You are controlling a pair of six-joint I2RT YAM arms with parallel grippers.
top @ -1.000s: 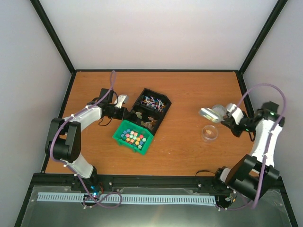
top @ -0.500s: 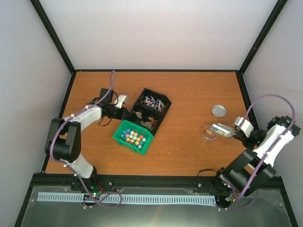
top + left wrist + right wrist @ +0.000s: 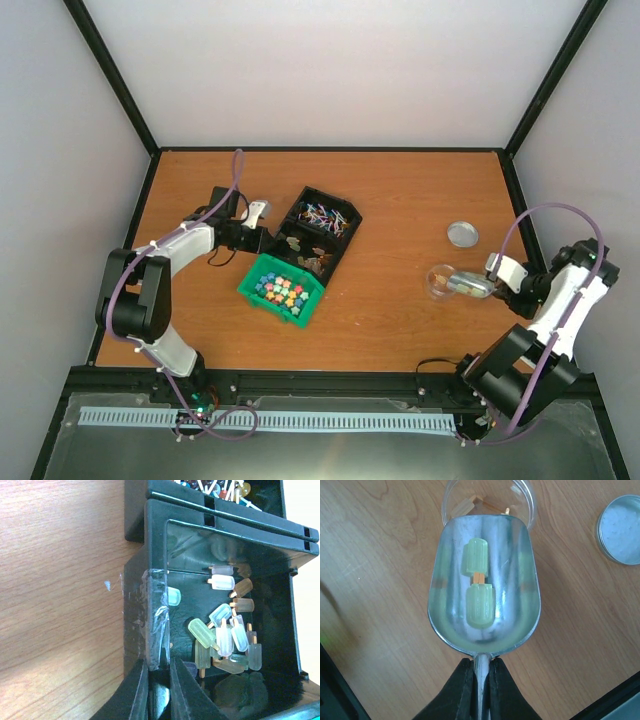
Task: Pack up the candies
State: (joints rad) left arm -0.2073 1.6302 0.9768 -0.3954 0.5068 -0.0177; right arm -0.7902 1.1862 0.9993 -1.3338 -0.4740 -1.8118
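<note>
My right gripper (image 3: 481,662) (image 3: 497,287) is shut on the handle of a metal scoop (image 3: 485,585) (image 3: 467,286). Two pale green, popsicle-shaped candies (image 3: 479,600) lie in its bowl. The scoop's tip hangs over the rim of a clear round container (image 3: 530,505) (image 3: 437,280) with a few brownish pieces inside. My left gripper (image 3: 159,667) (image 3: 262,240) is shut on the taped side wall of a black bin (image 3: 150,605) (image 3: 318,230). One compartment of the bin holds more pale popsicle candies (image 3: 225,635). The far compartment holds thin mixed-colour sweets (image 3: 220,487).
A round metal lid (image 3: 462,234) (image 3: 620,530) lies on the wooden table beyond the container. A green bin (image 3: 282,288) of colourful pieces sits against the black bin's near side. Black frame posts and white walls close the table in.
My right arm has swung the scoop from above the lid toward me and brought its tip over the clear container. The left arm has not moved.
</note>
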